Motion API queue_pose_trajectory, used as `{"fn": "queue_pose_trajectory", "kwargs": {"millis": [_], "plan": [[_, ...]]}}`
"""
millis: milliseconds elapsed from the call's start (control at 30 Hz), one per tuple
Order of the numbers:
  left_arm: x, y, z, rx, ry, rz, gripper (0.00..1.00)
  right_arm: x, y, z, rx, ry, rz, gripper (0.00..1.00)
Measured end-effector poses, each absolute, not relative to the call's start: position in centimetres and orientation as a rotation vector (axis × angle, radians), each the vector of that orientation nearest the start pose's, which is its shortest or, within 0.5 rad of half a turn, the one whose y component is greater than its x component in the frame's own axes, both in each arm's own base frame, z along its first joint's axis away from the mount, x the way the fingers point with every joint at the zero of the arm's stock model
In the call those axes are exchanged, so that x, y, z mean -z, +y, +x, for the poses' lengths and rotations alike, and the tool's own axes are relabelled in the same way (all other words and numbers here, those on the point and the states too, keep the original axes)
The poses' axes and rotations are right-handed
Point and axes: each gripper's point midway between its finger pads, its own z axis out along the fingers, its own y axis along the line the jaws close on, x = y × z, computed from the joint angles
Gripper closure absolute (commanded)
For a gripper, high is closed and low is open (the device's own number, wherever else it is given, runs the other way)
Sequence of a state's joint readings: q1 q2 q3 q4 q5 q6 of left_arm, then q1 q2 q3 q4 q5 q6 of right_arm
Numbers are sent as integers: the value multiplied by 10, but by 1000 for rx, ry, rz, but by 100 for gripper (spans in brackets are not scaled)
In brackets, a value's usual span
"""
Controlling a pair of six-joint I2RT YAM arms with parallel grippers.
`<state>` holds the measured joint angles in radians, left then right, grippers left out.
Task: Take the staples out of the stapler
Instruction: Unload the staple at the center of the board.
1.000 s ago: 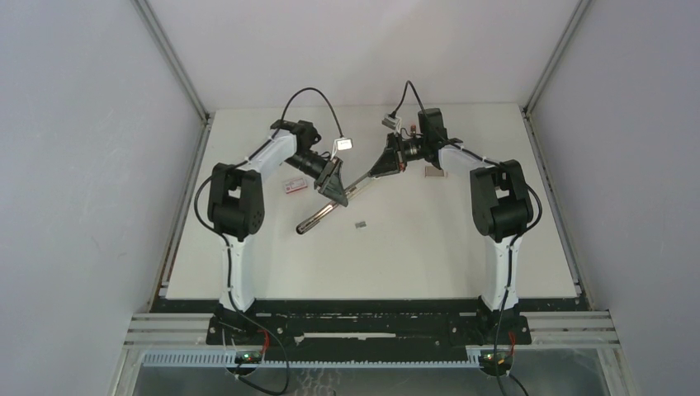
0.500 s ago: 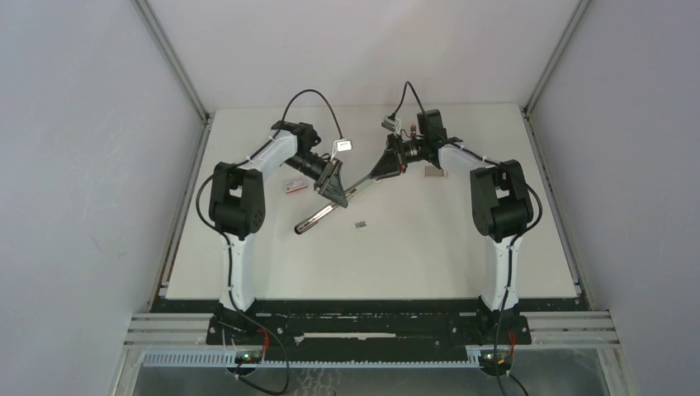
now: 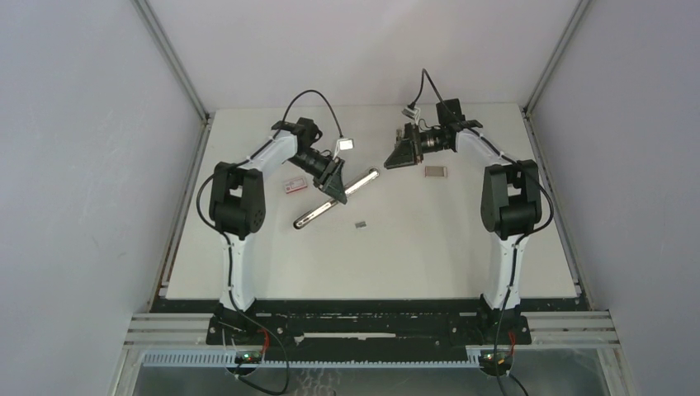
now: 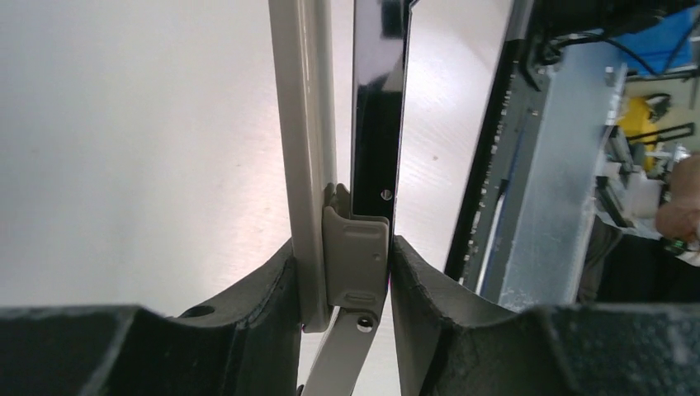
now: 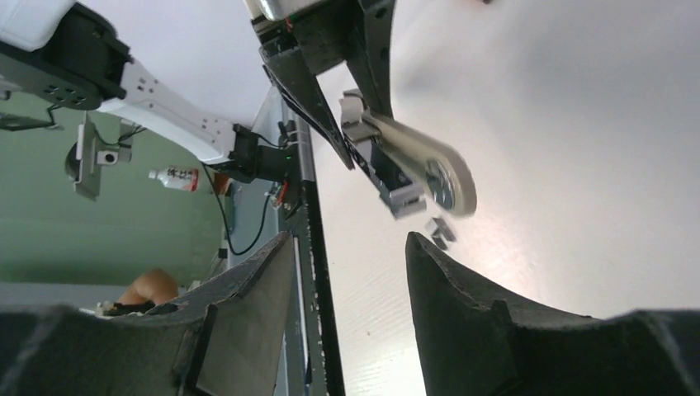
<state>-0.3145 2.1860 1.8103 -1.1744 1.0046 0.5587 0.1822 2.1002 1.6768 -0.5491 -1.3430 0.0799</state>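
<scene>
Table holds all but the stapler. You've got the stapler swung open, with the left gripper clamped across its middle, pale rail and black arm squeezed between the fingers. The right gripper hangs just off the stapler's far end, jaws apart and empty. A pink-and-white box sits just left of the stapler. The staples: one tiny grey strip on the table, near side of the stapler. More in the rail? Can't tell. Likely light, slick and quick to snap, so pinch the long sides gently.
</scene>
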Motion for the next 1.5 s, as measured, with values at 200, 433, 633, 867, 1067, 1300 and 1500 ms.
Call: {"fn": "queue_pose_trajectory", "kwargs": {"millis": [200,433,633,867,1067,1300,1500], "plan": [[-92,-242,353,1222,2461,1091,100,-168,230,398,-1687,2183,-583,47],[-74,-225,373,905,2520,1056,100,-178,215,404,-1602,2185,-563,47],[-54,-222,375,659,2533,1105,100,-200,205,405,-1535,2150,-571,47],[-36,-230,366,480,2522,1197,100,-218,196,404,-1452,2140,-559,46],[-24,-238,359,338,2483,1269,100,-235,189,382,-1390,2135,-549,46],[-20,-251,350,157,2365,1358,100,-248,172,373,-1327,2120,-488,45],[-22,-257,348,-26,2226,1410,100,-247,142,381,-1271,2114,-381,45]]}}
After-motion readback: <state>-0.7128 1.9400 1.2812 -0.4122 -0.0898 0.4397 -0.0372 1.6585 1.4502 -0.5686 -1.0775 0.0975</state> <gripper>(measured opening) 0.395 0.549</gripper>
